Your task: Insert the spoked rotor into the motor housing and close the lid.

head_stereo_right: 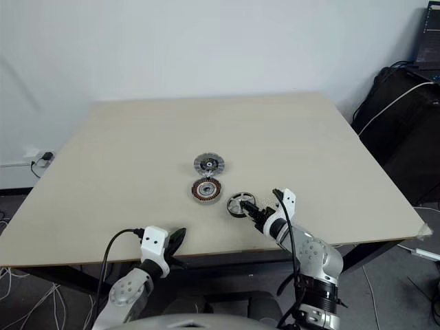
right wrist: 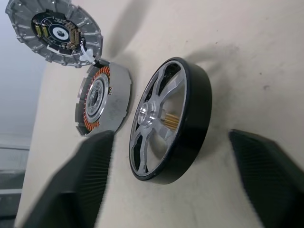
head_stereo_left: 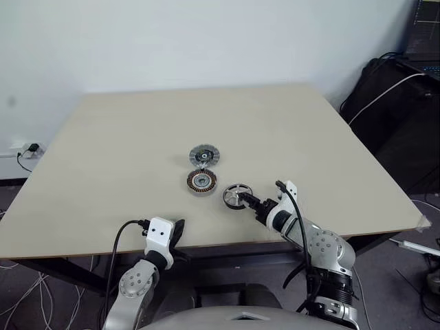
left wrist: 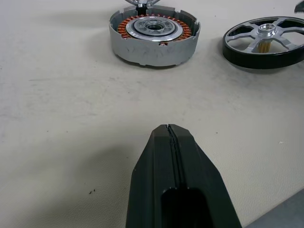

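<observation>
The spoked rotor [head_stereo_left: 236,196], black-rimmed with silvery spokes, lies flat on the table near its front edge. My right gripper [head_stereo_left: 249,201] is open, its fingers [right wrist: 90,175] on either side of the rotor's near rim with a gap on each side. Just left of the rotor sits the motor housing [head_stereo_left: 201,181], its copper windings facing up. Behind it and touching it lies the lid [head_stereo_left: 204,157], ribbed face up. My left gripper [head_stereo_left: 177,234] is shut and holds nothing; it hovers at the table's front edge and points toward the housing [left wrist: 154,38].
The beige table [head_stereo_left: 103,172] has wide bare room all around the three parts. A black bag [head_stereo_left: 392,103] with a white cable stands off the table's right side. A wall socket [head_stereo_left: 31,148] and floor cables lie to the left.
</observation>
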You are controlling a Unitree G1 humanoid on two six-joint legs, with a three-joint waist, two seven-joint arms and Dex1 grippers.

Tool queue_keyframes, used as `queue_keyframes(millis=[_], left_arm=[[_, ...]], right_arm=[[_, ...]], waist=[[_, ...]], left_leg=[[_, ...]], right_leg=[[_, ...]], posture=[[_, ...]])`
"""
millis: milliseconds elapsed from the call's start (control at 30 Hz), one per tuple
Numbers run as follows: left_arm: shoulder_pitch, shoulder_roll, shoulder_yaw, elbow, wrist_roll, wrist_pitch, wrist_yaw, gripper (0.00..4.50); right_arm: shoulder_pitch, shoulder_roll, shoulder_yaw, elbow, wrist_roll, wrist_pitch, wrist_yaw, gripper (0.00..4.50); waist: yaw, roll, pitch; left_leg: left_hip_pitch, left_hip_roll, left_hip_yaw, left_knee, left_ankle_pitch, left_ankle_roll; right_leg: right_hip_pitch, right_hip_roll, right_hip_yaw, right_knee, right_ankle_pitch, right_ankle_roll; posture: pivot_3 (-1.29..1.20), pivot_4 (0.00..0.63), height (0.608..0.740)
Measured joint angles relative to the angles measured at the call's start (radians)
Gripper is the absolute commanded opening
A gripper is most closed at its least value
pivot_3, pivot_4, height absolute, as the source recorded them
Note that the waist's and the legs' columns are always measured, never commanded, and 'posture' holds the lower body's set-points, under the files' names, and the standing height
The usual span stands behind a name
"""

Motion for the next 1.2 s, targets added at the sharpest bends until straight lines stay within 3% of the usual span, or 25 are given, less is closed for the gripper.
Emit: queue_keyframes(millis=[233,333,600,800,1033,1200], left_arm=[[0.009,-0.001,-0.002,-0.02,0.0,0.006,0.012,0.0],[0.01,-0.003,-0.002,-0.029,0.0,0.014,0.012,0.0],[0.016,0.0,0.0,-0.026,0.0,0.005,0.01,0.0],[0.01,0.003,0.003,0.023,-0.001,-0.03,0.0,0.0],[0.0,0.002,0.006,0.045,-0.001,-0.051,-0.008,0.0],[0.004,0.002,0.01,0.045,-0.001,-0.052,-0.005,0.0]], right_arm=[[0.0,0.003,0.0,0.015,0.034,-0.004,-0.002,0.94],[-0.005,0.003,0.01,0.009,0.072,-0.018,0.006,0.44],[0.014,0.005,-0.018,-0.016,0.151,0.002,-0.045,0.43],[0.019,0.013,-0.059,-0.074,0.35,0.027,-0.098,0.43],[-0.034,0.013,0.031,0.02,0.432,-0.001,-0.156,0.43],[-0.166,0.063,0.074,0.121,0.438,-0.05,-0.145,0.43]], waist=[[0.0,0.0,0.0],[-0.001,0.001,0.0],[0.001,0.001,0.0],[-0.002,0.002,0.002],[-0.002,0.002,0.002],[-0.003,0.002,0.002]], left_leg=[[0.0,0.0,0.0,0.0,0.0,0.0],[0.001,0.0,0.0,0.0,0.0,-0.001],[-0.001,0.0,0.0,0.0,0.0,0.0],[-0.003,0.001,0.0,-0.001,-0.001,0.001],[-0.003,0.001,0.001,0.0,-0.001,0.001],[-0.002,0.001,0.001,-0.001,0.0,0.001]], right_leg=[[0.0,0.0,0.0,0.0,0.0,0.0],[0.001,0.0,0.0,0.0,0.0,0.0],[0.0,0.0,0.0,-0.001,0.0,0.0],[-0.003,0.001,0.0,-0.001,0.0,-0.001],[-0.002,0.0,0.0,-0.001,0.0,-0.001],[-0.003,0.002,0.0,0.0,0.001,-0.002]], posture=[[0.0,0.0,0.74],[0.0,0.0,0.74],[0.0,0.0,0.74],[0.0,0.0,0.74],[0.0,0.0,0.74],[0.0,0.0,0.74]])
